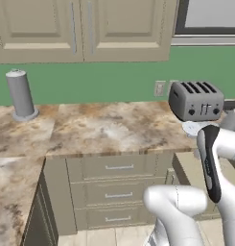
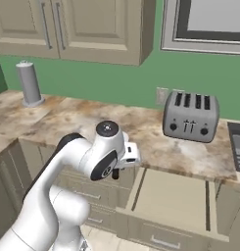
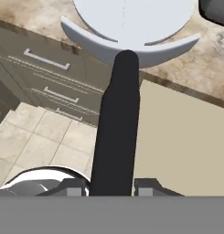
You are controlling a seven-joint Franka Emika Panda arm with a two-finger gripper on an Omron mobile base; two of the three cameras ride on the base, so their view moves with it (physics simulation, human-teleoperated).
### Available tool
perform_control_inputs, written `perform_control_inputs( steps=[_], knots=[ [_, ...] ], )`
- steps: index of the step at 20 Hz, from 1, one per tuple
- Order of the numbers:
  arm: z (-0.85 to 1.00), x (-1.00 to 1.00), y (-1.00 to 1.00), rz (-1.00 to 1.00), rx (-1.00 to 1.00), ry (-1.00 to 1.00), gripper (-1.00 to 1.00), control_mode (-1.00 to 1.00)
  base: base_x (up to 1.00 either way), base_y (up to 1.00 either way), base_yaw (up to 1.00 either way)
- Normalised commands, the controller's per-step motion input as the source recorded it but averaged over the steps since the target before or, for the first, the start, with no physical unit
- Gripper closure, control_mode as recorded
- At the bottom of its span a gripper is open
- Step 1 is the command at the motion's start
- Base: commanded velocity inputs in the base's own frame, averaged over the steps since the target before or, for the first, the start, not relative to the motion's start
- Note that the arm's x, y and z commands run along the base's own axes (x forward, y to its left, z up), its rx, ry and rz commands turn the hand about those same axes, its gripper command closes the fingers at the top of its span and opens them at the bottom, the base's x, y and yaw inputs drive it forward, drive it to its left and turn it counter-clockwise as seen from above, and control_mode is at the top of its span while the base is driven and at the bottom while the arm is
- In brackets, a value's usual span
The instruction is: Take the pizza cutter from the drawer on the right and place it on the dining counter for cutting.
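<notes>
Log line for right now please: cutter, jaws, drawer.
pizza cutter: held by handle, lifted | gripper: jaws shut on handle | drawer: open, below | toaster: on worktop behind

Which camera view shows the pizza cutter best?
The hand view: the pizza cutter fills the middle, its black handle rising from between the fingers to the pale wheel at the top. In the left base view part of the wheel peeks out beside the arm. In the right base view I cannot make it out.
</notes>
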Motion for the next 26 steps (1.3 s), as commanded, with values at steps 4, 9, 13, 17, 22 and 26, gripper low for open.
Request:
perform_control_inputs(
  steps=[4, 9, 13, 17, 22, 26],
  knots=[
    [0.0, 0.0, 0.0, 0.0, 0.0, 0.0, 1.0, 1.0, -0.97, 0.1, 0.32],
    [0.0, 0.0, 0.0, 0.0, 0.0, 0.0, 1.0, 1.0, -1.0, 0.0, 0.29],
    [0.0, 0.0, 0.0, 0.0, 0.0, 0.0, 1.0, 1.0, -1.0, -0.03, 0.17],
    [0.0, 0.0, 0.0, 0.0, 0.0, 0.0, 1.0, 1.0, -1.0, -0.33, -0.04],
    [0.0, 0.0, 0.0, 0.0, 0.0, 0.0, 1.0, 1.0, -1.0, -0.47, -0.2],
    [0.0, 0.0, 0.0, 0.0, 0.0, 0.0, 1.0, 1.0, -0.95, -0.58, -0.39]
  ],
)
